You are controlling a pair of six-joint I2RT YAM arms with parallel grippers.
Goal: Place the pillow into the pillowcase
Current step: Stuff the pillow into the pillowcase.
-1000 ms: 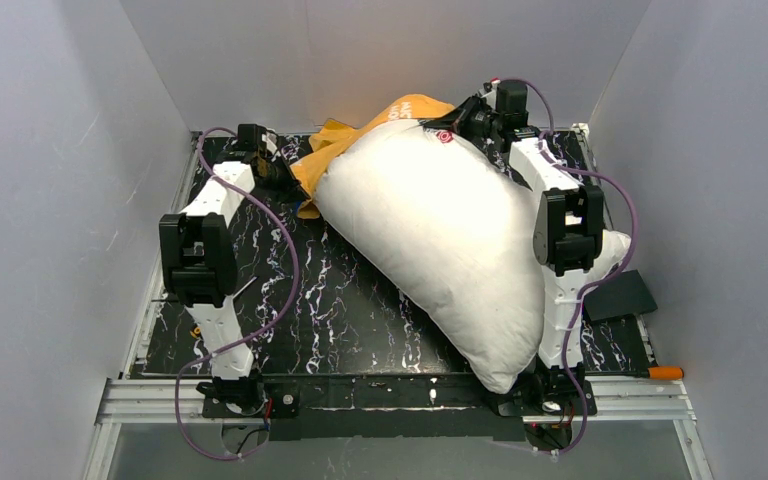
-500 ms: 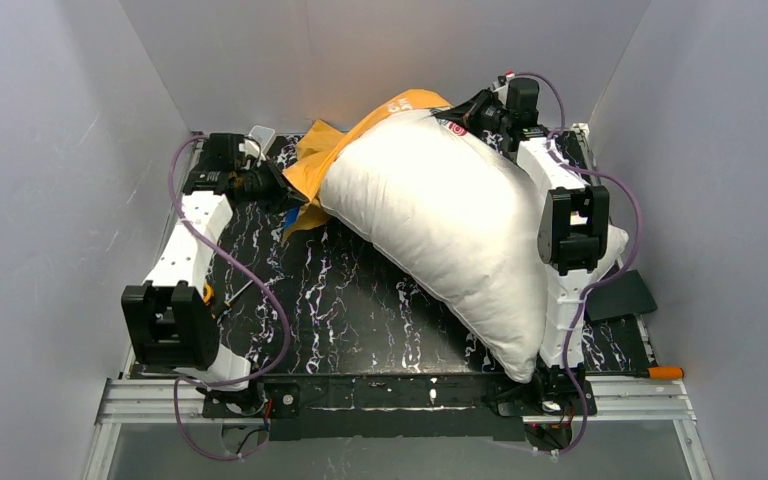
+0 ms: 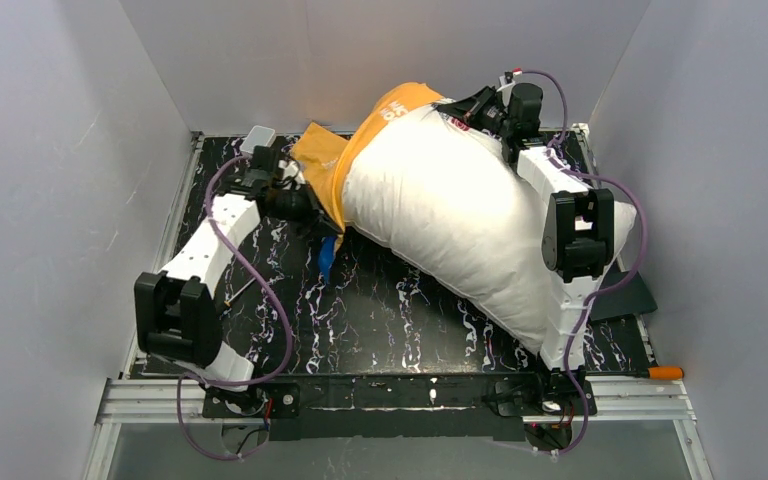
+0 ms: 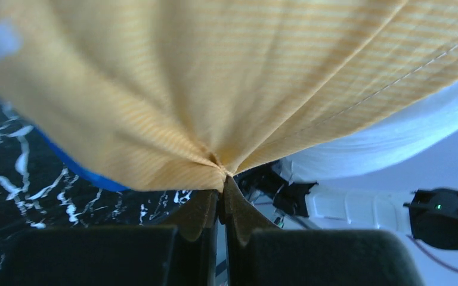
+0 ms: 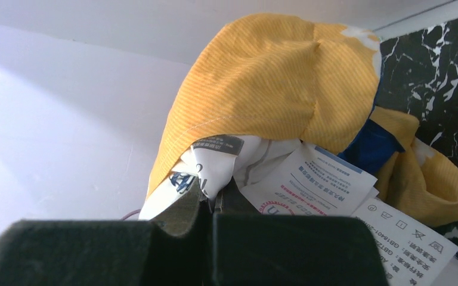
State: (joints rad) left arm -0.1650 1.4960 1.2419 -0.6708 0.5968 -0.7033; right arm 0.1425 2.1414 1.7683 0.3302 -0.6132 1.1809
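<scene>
The pillow point(image 3: 460, 235) is a big white cushion lying slantwise from far centre to near right, its far end raised. The pillowcase point(image 3: 350, 160), orange side out, caps that far end and hangs left; a blue strip dangles below it. My left gripper point(image 3: 307, 206) is shut on a gathered pinch of orange pillowcase fabric point(image 4: 214, 77), its tips point(image 4: 220, 179) pressed together. My right gripper point(image 3: 467, 108) is shut on the pillow's far corner by its printed labels point(image 5: 310, 185); its tips point(image 5: 214, 193) pinch white fabric under the orange pillowcase point(image 5: 262, 77).
The black marbled table point(image 3: 360, 310) is boxed in by white walls on three sides. A small white box point(image 3: 257, 137) sits at the far left. A black flat pad point(image 3: 622, 295) and an orange-handled tool point(image 3: 665, 372) lie at the right edge.
My left gripper has moved right toward the pillow, dragging the orange fabric with it. The pillow's far end has risen and shifted back, and the pillowcase covers more of it.
</scene>
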